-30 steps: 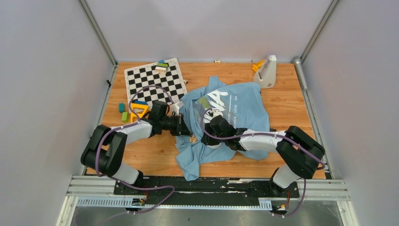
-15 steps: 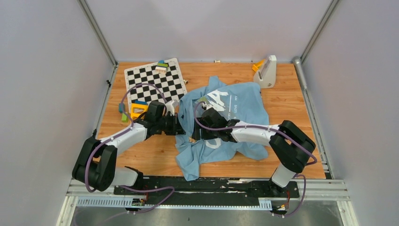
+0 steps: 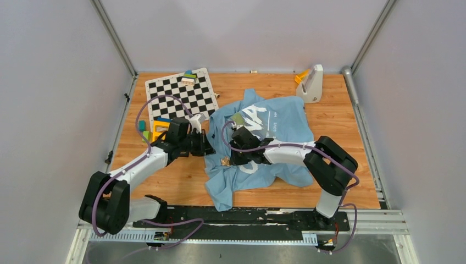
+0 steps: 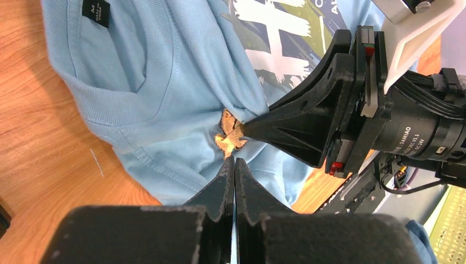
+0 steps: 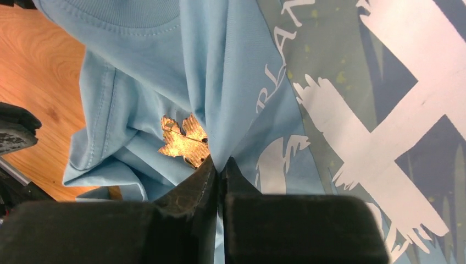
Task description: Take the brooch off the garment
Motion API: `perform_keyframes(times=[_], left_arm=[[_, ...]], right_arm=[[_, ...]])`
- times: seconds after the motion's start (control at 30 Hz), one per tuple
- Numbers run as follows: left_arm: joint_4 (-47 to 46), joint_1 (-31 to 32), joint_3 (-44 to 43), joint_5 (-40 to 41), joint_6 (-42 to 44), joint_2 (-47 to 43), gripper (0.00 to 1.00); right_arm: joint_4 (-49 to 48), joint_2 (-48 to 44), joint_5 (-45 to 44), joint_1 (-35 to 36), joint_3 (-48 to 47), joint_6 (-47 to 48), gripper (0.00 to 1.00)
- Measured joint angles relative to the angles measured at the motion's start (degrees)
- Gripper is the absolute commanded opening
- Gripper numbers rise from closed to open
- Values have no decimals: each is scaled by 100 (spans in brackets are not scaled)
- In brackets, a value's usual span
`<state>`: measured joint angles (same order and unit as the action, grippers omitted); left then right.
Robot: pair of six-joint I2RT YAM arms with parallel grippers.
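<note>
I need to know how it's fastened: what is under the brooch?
Light blue cloth of the garment, bunched in folds, lies directly under the brooch. A thin pin and a small clasp can be seen on the upward face of the brooch itself.

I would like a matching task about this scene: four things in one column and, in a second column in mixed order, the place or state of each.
Things:
1 brooch
2 left pincer
3 right pincer
4 checkerboard

Places or states:
A shut on a fold of the garment
B lying flat at the far left of the table
C on the blue cloth, between the two pincers
D shut, pointing at the brooch

Pairs: 1-C; 2-D; 3-A; 4-B
</note>
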<state>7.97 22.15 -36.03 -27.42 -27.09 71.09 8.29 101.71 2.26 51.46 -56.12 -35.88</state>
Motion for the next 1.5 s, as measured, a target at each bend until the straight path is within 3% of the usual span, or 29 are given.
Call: perform_keyframes(times=[0.23, 0.4, 0.73, 1.5], left_arm=[[39, 0, 0, -81, -7, -155, 8], [50, 0, -2, -343, -35, -503, 27], [424, 0, -538, -870, -66, -704, 38], [1032, 0, -925, -1591, 17, -166, 35]], right_arm=[[-452, -684, 210, 2, 505, 356, 0], [-909, -1650, 461, -26, 1008, 660, 1], [-1327, -2107, 1215, -59, 1045, 1224, 2], [-1331, -2114, 2052, -155, 1043, 1355, 2]])
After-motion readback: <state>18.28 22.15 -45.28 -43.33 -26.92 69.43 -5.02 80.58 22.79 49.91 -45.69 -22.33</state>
